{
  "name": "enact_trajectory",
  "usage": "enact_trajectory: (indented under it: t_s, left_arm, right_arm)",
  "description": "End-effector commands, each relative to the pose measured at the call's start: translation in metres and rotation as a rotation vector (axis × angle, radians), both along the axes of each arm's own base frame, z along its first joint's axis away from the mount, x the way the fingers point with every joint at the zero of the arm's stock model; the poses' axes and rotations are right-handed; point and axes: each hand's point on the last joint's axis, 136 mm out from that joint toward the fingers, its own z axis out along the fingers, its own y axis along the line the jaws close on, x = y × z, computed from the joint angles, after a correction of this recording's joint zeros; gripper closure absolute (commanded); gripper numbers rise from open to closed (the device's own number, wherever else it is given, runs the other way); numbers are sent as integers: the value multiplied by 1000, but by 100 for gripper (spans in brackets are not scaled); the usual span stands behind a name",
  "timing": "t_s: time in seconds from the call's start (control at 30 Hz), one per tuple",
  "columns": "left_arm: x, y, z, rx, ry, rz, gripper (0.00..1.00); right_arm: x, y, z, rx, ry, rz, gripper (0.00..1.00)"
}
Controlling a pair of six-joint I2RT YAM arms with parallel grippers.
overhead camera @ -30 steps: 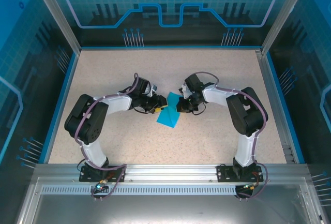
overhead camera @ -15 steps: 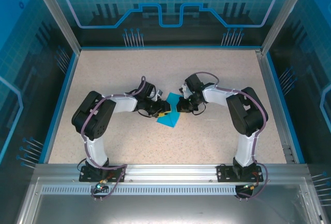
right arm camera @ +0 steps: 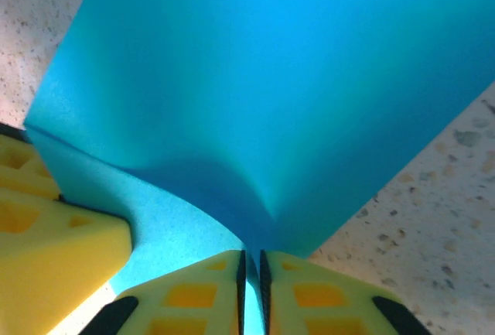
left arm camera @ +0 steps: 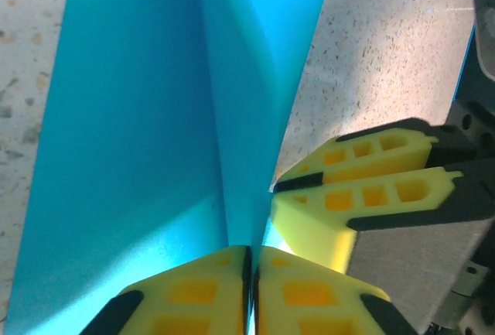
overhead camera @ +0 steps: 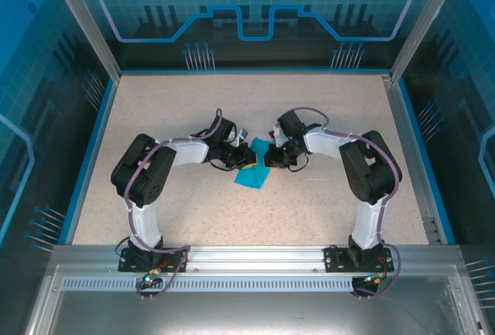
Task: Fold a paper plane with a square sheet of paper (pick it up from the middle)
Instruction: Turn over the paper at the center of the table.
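We see L jaws clamped on a raised fold of the square sheet of paper (left arm camera: 131, 157); R jaws pinch its edge just beside, mid tabletop (overhead camera: 325, 111).

One left tool (left arm camera: 251, 261), one right tool (right arm camera: 252, 261), one sheet of paper (overhead camera: 251, 178), one table (overhead camera: 309, 118)

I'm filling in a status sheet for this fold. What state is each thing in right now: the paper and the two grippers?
square sheet of paper, bent up along a crease, not yet a plane, pinched by both grippers.
left gripper, fingers shut on the square sheet of paper.
right gripper, fingers shut on the square sheet of paper.
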Motion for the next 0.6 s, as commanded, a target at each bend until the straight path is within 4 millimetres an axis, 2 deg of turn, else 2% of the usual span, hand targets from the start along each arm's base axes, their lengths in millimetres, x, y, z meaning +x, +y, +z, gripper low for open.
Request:
enact_trajectory:
  t_s: [0.0,0.17,0.3,0.43,0.57]
  left_arm:
    - [2,-1,-2,33,-18,-28,92]
    - [4,7,7,96,-60,-37,95]
    - [5,20,26,189,-110,-49,96]
    - [5,48,55,375,-199,-67,96]
    - [7,77,93,600,-330,-82,96]
  right_arm:
    - [12,-12,30,20,-65,-63,76]
    - [22,-41,61,-29,-169,-169,48]
    - [26,-70,81,-134,-264,-260,32]
    - [27,-93,101,-192,-353,-342,22]
    - [24,-105,116,-209,-409,-382,12]
